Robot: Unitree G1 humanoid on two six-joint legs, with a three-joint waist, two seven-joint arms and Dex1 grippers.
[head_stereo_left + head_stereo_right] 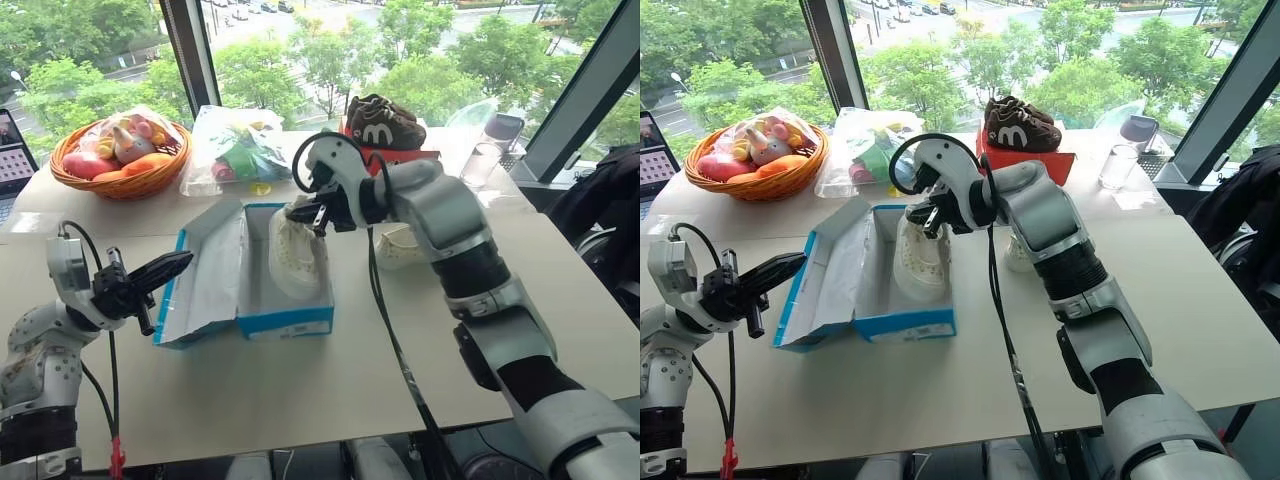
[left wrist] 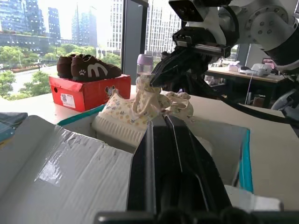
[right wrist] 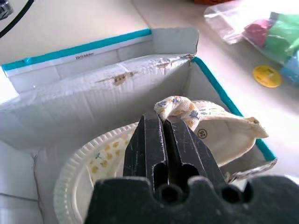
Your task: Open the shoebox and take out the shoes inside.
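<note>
The shoebox lay open mid-frame; your right gripper, pinched on a cream shoe, needed to clear the rim, left gripper closed empty.

A wicker basket of toys, a plastic bag, brown shoes on a red box, and a clear cup sit on the table.

right pincer pinching cream shoe | above open shoebox | left pincer closed
</note>
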